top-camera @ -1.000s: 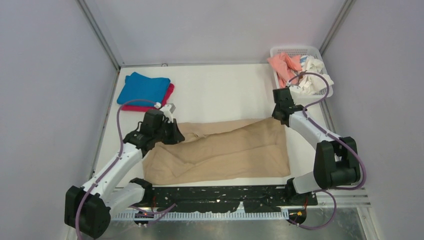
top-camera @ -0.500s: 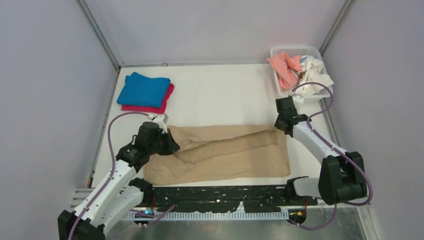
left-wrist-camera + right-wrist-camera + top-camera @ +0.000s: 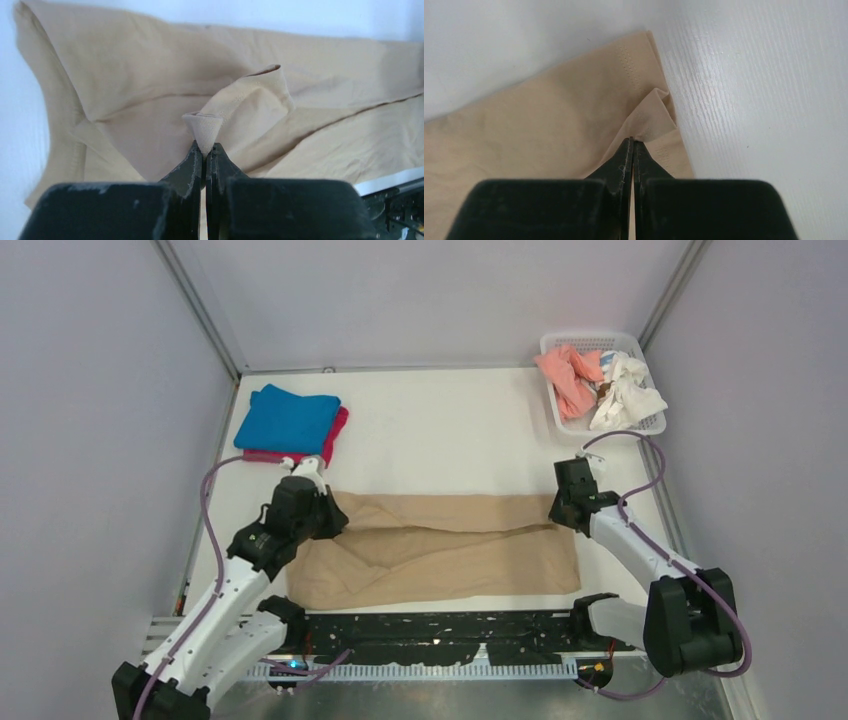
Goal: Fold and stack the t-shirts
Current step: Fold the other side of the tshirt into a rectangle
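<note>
The tan t-shirt (image 3: 440,545) lies spread across the near middle of the table, its far part doubled over the near part. My left gripper (image 3: 325,512) is shut on a pinch of its left edge; the cloth bunches above the jaws in the left wrist view (image 3: 205,125). My right gripper (image 3: 560,508) is shut on the shirt's far right corner (image 3: 649,125). The blue t-shirt (image 3: 288,420) lies folded on the magenta t-shirt (image 3: 338,430) at the far left. The salmon t-shirt (image 3: 565,375) and the white t-shirt (image 3: 625,390) lie crumpled in the basket.
The white mesh basket (image 3: 590,340) stands at the far right corner. Grey walls close in the table (image 3: 440,430) on three sides. A black strip (image 3: 440,625) runs along the near edge between the arm bases.
My right gripper has moved toward the near edge with the tan shirt's far edge, laying it over the near part. The shirt now looks narrower from far to near.
</note>
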Robot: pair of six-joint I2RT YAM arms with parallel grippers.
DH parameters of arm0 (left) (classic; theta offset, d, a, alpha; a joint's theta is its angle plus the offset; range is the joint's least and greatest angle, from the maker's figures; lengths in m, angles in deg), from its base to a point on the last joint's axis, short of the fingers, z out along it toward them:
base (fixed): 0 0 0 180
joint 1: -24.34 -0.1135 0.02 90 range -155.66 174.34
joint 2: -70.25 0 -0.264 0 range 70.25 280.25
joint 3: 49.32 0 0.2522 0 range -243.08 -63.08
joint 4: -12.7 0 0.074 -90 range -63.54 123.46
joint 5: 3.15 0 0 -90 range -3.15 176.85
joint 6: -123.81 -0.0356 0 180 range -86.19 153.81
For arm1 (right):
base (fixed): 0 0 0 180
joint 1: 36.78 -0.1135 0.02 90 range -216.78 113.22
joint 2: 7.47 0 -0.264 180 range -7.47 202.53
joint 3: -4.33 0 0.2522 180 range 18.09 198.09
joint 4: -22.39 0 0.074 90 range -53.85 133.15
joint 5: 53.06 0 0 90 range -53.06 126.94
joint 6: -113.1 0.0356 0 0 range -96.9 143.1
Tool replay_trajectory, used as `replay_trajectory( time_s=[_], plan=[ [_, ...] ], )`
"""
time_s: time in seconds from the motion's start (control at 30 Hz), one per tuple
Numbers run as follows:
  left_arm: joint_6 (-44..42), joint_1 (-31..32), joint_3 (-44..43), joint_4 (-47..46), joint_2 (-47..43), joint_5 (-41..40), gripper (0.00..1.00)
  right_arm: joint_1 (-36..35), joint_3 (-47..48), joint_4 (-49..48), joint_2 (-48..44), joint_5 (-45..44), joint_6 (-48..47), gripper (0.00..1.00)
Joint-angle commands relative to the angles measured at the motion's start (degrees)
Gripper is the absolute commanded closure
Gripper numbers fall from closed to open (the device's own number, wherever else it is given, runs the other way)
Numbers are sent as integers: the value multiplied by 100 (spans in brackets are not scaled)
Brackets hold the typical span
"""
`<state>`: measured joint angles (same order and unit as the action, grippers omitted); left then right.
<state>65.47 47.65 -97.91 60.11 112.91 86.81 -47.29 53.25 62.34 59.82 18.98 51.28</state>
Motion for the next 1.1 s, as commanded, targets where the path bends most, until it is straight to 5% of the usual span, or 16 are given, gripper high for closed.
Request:
replay_trajectory(
  time_s=[0.0,0.33,0.8,1.07],
  plan=[
    [-567,9,-894,-662,500,-716,100,-24,359,-128,-112,122,-25,94],
    [-1662,-97,-2132,-744,1762,-818,100,-21,358,-106,-261,166,-94,94],
    [-233,-90,544,-701,-10,-48,100,-23,188,-150,-97,332,-186,94],
    [344,-89,1268,-768,-131,335,99,-22,297,23,43,105,-228,91]
  ],
)
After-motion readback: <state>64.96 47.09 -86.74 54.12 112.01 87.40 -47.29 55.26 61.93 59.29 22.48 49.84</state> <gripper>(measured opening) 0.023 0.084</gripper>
